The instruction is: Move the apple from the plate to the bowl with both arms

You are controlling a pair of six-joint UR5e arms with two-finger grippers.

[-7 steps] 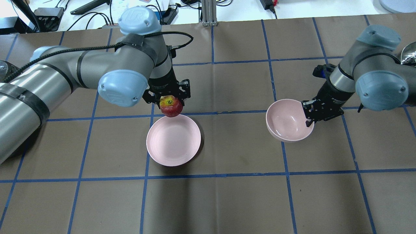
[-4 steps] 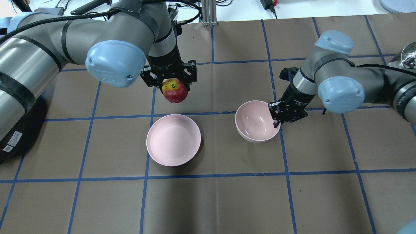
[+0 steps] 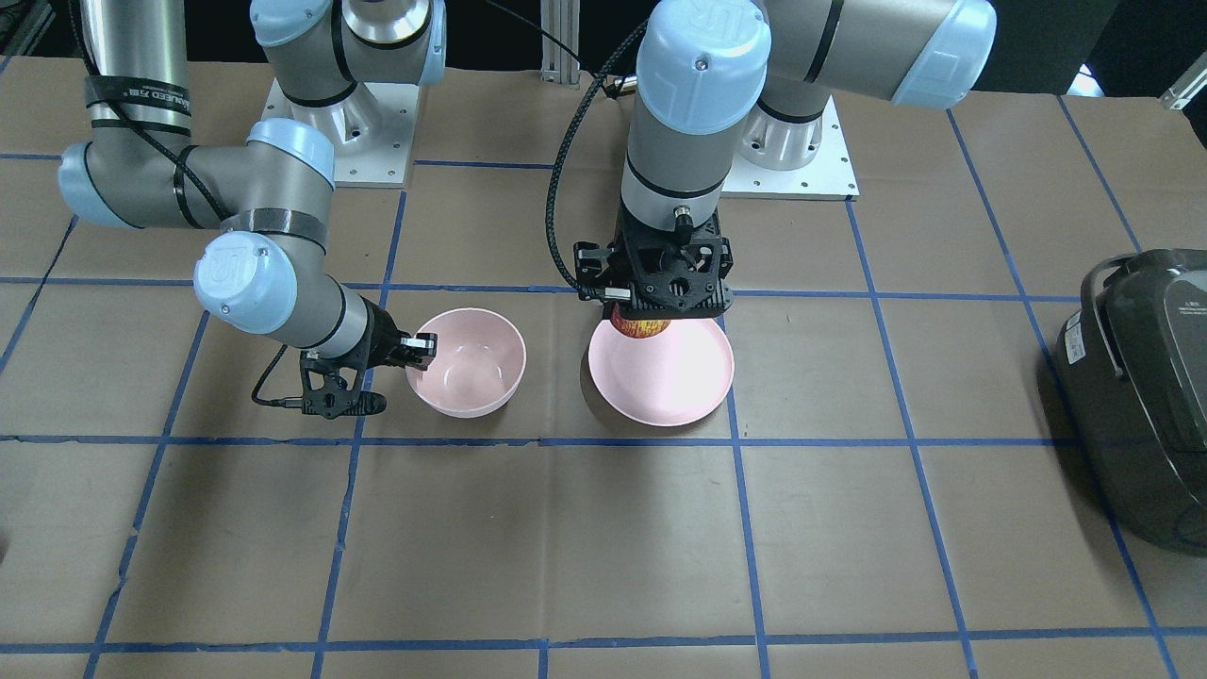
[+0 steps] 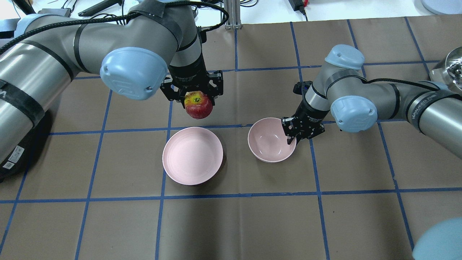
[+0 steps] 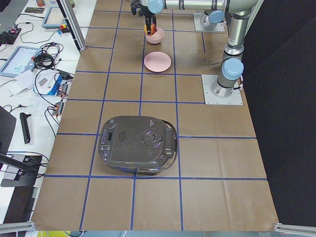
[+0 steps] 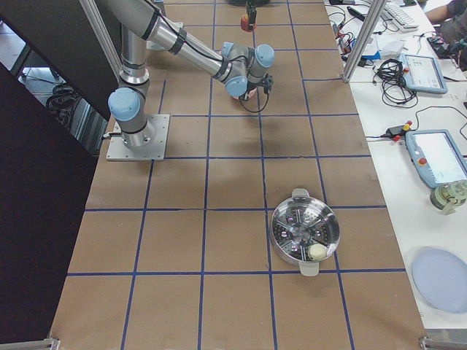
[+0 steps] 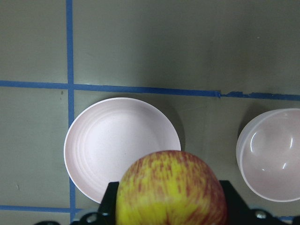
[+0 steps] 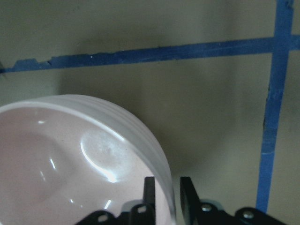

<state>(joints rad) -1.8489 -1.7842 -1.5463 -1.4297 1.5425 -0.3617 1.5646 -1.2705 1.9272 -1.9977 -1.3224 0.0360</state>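
My left gripper (image 4: 197,97) is shut on the red and yellow apple (image 4: 198,105) and holds it in the air above the plate's far edge. The apple also shows in the left wrist view (image 7: 171,190) and half hidden in the front-facing view (image 3: 638,327). The flat pink plate (image 4: 192,155) lies empty on the table; it also shows in the front-facing view (image 3: 674,387) and the left wrist view (image 7: 112,145). My right gripper (image 4: 291,136) is opening at the right rim of the deep pink bowl (image 4: 269,145), just right of the plate. The bowl also shows in the front-facing view (image 3: 467,361) and the right wrist view (image 8: 70,164).
A dark rice cooker (image 3: 1146,377) stands at the table's end on my left. A steel steamer pot (image 6: 305,233) stands at the end on my right. Blue tape lines grid the brown table cover (image 4: 252,216).
My left gripper has lifted the apple and carried it a little to the right. My right gripper has carried the bowl left, close to the plate.
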